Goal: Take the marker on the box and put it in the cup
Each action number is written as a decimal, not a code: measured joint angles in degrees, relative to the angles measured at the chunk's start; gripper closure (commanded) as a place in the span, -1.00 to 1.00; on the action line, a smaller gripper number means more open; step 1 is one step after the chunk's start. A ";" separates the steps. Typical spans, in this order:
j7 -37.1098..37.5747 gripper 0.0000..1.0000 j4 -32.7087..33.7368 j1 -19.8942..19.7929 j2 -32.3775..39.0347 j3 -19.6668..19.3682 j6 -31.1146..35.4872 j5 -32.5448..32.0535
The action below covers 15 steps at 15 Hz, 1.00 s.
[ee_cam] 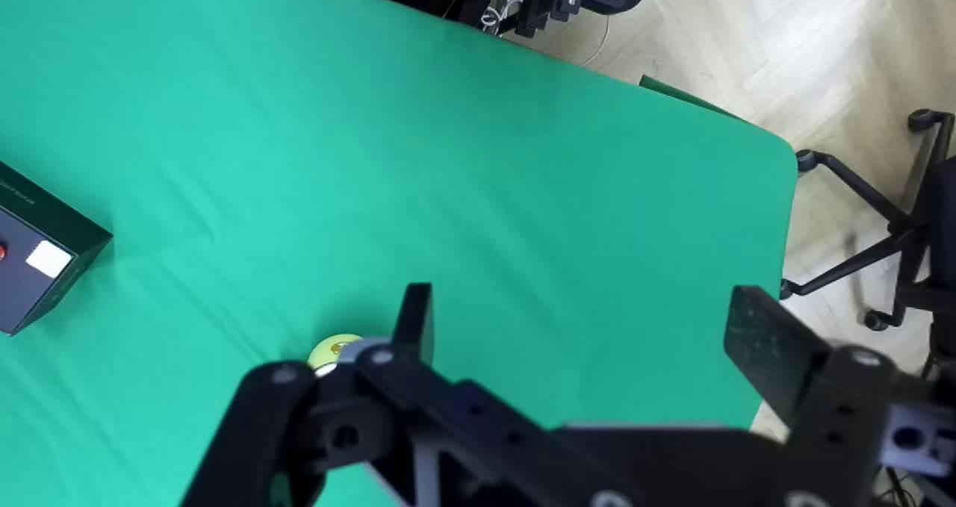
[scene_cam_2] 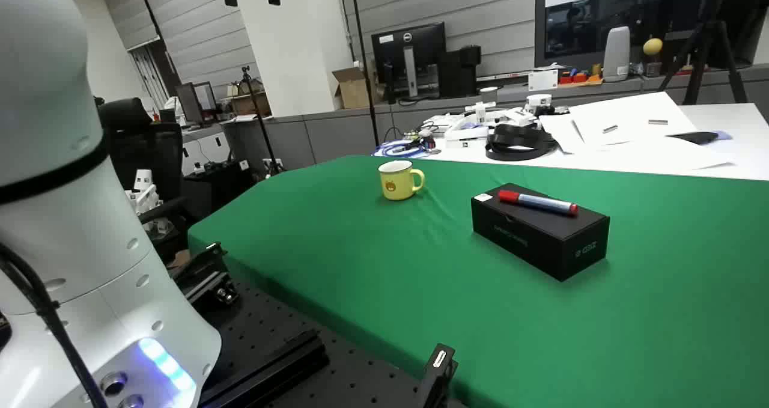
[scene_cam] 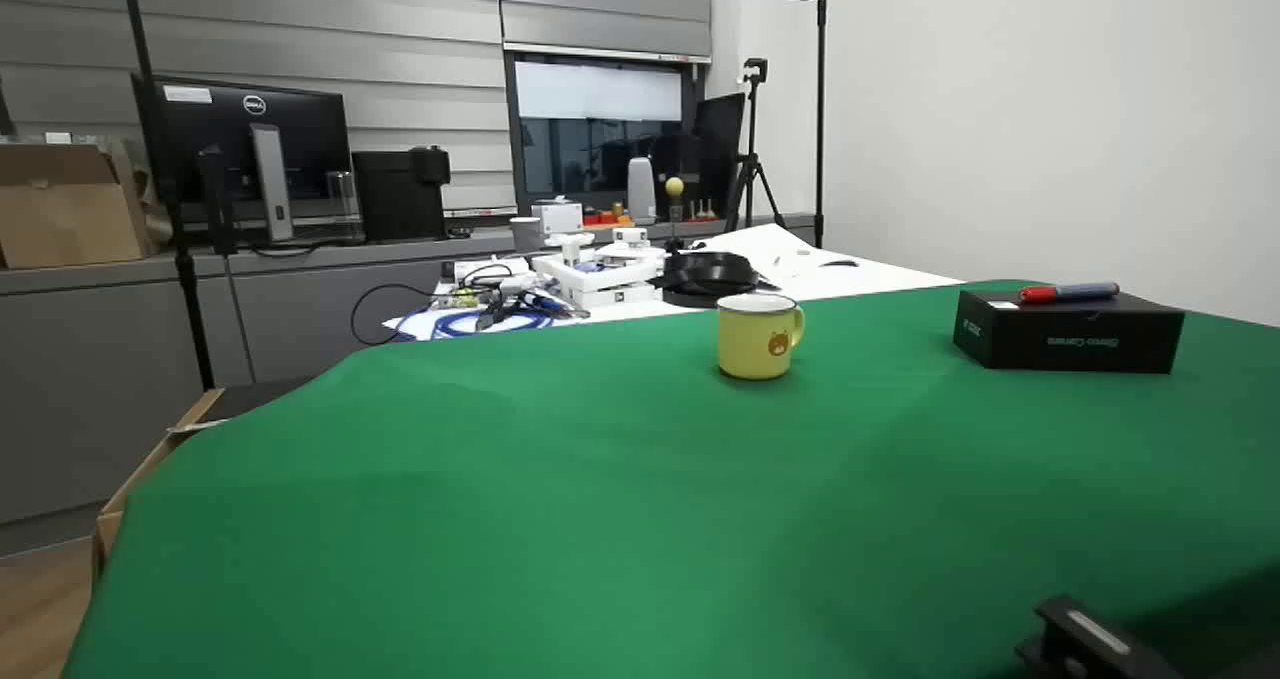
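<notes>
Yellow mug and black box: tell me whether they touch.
Apart: in both exterior views, green cloth shows between the yellow mug and the black box.

Past the green table [scene_cam: 500,519] in an exterior view I see a white wall [scene_cam: 1050,129] at two o'clock, a dark window [scene_cam: 600,154] at twelve, white across its top, grey blinds [scene_cam: 400,19] at eleven and a monitor [scene_cam: 315,139] at ten, on a grey counter [scene_cam: 90,379]. Brown floor [scene_cam: 40,599] shows at eight. In the wrist view, pale floor [ee_cam: 777,44] gleams at two and a wheeled chair [ee_cam: 907,232] stands at three.
</notes>
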 measured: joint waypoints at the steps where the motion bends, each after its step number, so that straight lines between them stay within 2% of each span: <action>1: -0.01 -1.00 0.00 0.00 0.04 0.00 0.03 -0.01; 12: -0.05 -1.00 0.00 -0.09 0.04 0.09 0.03 -0.01; 15: 0.70 -1.00 0.06 -2.13 0.55 0.05 1.28 -0.15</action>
